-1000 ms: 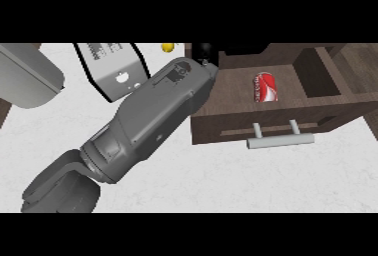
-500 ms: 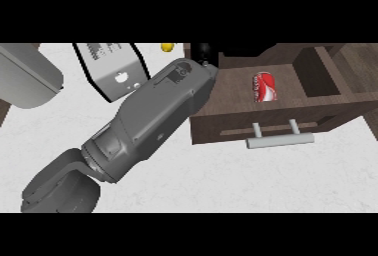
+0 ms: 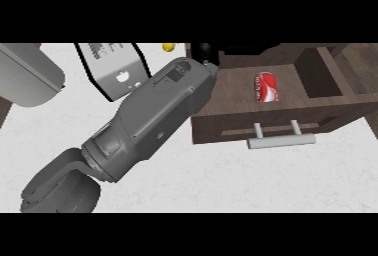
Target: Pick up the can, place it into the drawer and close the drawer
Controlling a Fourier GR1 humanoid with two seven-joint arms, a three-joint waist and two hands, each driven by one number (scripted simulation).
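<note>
Now can (image 3: 266, 87) lies inside open drawer (image 3: 258, 127); left robot hand (image 3: 204, 51) beside drawer, fingers can't tell.

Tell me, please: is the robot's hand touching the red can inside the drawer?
Apart. In the head view the red can lies alone on the open drawer's floor, with bare wood between it and the black hand at the drawer's left back corner.
</note>
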